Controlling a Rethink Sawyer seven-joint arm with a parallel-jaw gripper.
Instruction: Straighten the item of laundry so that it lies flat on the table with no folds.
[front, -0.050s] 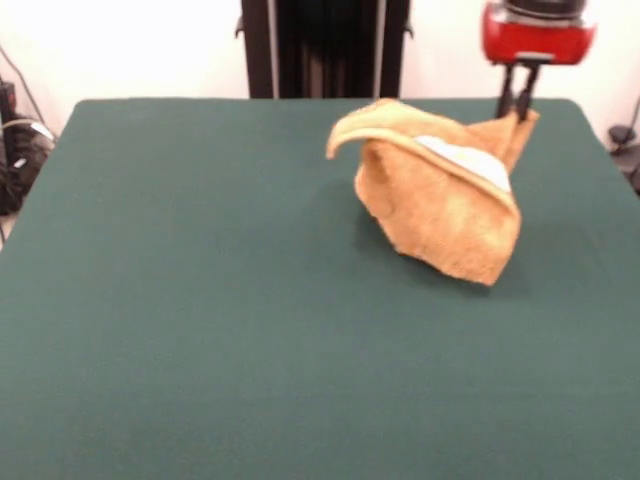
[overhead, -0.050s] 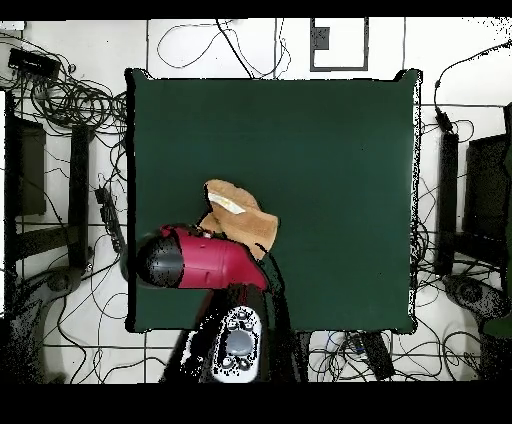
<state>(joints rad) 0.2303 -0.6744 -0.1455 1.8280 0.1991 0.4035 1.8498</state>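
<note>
we see bare green table on the left, then the towel bunched in a lifted heap toward the far right, white label showing on top. at its right, 1 corner rises to the gripper, whose fingers are clamped together on that corner.

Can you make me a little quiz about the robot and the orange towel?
1. True or false: the towel lies flat on the table.
2. What holds the towel's raised corner? A) a person's hand B) the gripper C) nothing
3. Fill in: the patch showing on the towel is ____.

Key: 1. False, it is lifted and folded. 2. B. 3. white.
</note>
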